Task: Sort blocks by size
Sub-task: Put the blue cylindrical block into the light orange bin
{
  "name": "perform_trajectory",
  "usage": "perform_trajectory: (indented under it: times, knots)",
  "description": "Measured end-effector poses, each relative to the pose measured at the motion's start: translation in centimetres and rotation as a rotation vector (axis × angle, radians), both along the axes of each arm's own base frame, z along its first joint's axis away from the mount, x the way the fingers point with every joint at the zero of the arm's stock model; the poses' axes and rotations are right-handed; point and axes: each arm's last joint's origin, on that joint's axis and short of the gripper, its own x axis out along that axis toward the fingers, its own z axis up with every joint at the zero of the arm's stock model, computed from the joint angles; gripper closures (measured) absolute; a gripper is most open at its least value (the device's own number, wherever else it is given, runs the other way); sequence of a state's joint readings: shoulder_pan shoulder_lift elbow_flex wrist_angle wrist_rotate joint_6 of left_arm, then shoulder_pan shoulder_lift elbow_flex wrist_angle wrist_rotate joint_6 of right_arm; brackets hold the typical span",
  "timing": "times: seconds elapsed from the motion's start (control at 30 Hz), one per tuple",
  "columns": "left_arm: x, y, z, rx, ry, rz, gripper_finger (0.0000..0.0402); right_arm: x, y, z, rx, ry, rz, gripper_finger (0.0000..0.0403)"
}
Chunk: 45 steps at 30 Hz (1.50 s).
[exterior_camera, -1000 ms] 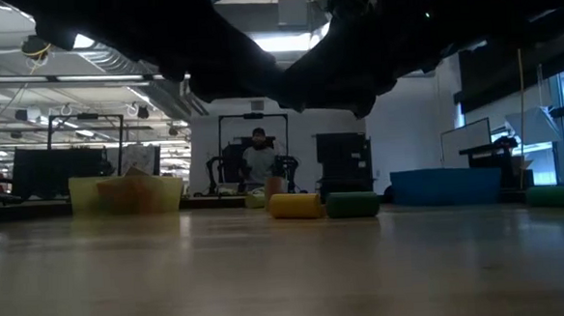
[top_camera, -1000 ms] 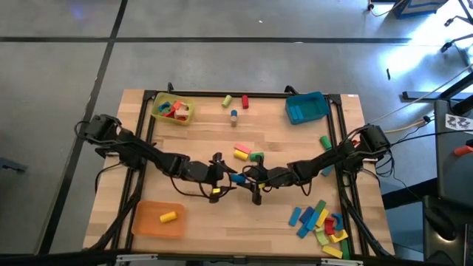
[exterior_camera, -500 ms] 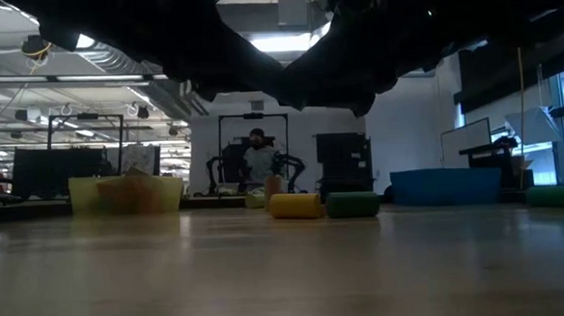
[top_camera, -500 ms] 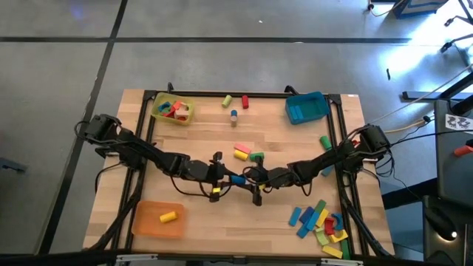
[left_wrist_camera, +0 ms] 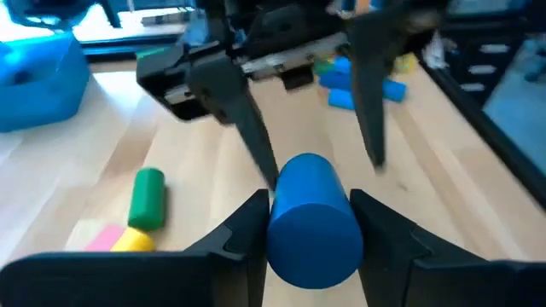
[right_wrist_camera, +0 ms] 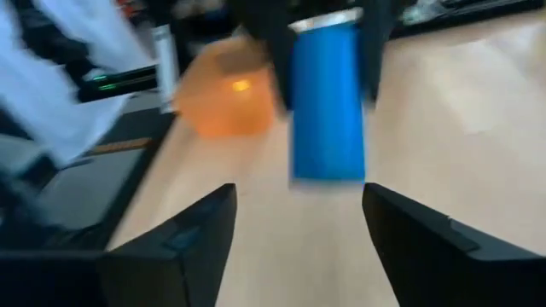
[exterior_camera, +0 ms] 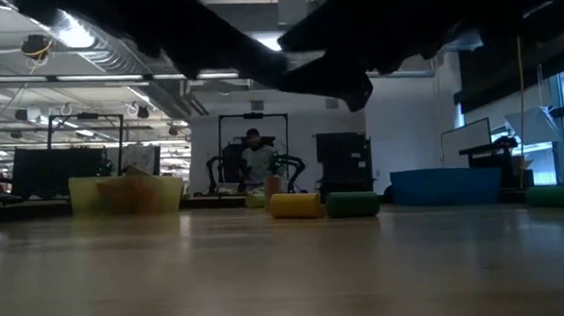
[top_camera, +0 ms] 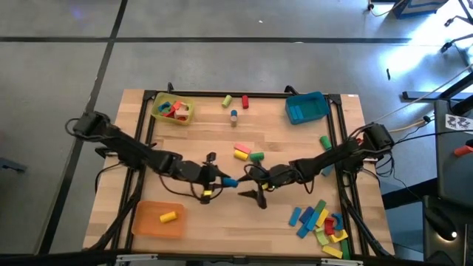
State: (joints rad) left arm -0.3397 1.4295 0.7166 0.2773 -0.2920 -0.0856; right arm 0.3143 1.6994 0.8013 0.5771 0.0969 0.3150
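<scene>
- A blue cylinder (left_wrist_camera: 312,220) is seen pinched between the fingers of the left gripper (left_wrist_camera: 312,243), held above the table (top_camera: 222,140) mid-centre; in the high view it shows as a small blue spot (top_camera: 230,181) between the two arms.
- The right gripper (right_wrist_camera: 294,230) is seen with fingers spread wide, nothing between them, pointed at the cylinder and just off its far end; in the left wrist view its two dark fingers (left_wrist_camera: 246,128) stand apart beyond the block.
- The handling is judged as follows: a small rigid toy block, light, smooth-sided, no give expected under the pads.
- The round side is judged slippery; it could be rolled or twisted out if it is pinched off-centre.
- The best hold is judged to be across the curved body at mid-length, pads on opposite sides, as it is gripped now; the flat ends are left free.
- No fragility is expected; a short drop onto wood would be tolerated, but rolling away is likely.
- Other blocks are seen scattered: a yellow-and-pink one (top_camera: 241,152) beside a green one (top_camera: 256,157) near centre, a mixed pile (top_camera: 319,222) at the near right corner.
- A yellow tray (top_camera: 157,112), a blue tray (top_camera: 319,98) and an orange tray (top_camera: 148,223) are set at the table's edges; the orange one holds a yellow cylinder (top_camera: 168,216).
</scene>
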Motion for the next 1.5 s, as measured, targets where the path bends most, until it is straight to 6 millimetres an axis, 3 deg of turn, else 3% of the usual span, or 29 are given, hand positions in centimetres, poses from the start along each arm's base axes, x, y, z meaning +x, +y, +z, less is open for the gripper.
perform_trajectory:
  times: [0.23,0.5,0.7,0.87,1.07,1.23,1.5]
  knots:
    - [-4.6,-1.1,2.8,-0.056,0.089,-0.048,0.0284,-0.6,1.2,0.0,0.075,0.043,0.097,0.0132]
    - [-10.0,-3.3,3.2,-0.22,0.367,-0.092,0.028,-0.9,2.2,0.1,0.052,0.03,0.078,0.0132]
    - [-12.2,-5.1,5.0,-0.252,0.566,-0.007,0.0283,-1.0,1.9,-0.3,0.017,0.059,0.015,0.0132]
    - [-12.9,-6.9,5.3,-0.316,0.698,0.027,0.0284,-1.0,1.9,-0.4,0.015,0.065,0.01,0.0132]
    - [-13.0,-9.0,3.3,-0.371,0.833,0.06,0.0281,-1.1,1.8,-0.5,0.008,0.074,-0.002,0.0132]
    - [-12.1,-11.1,1.7,-0.386,0.87,-0.01,0.0279,-1.1,1.8,-0.5,0.006,0.08,-0.002,0.0132]
    - [-11.3,-12.3,-1.1,-0.313,0.965,-0.003,0.0278,-1.1,1.8,-0.5,0.006,0.08,-0.002,0.0132]
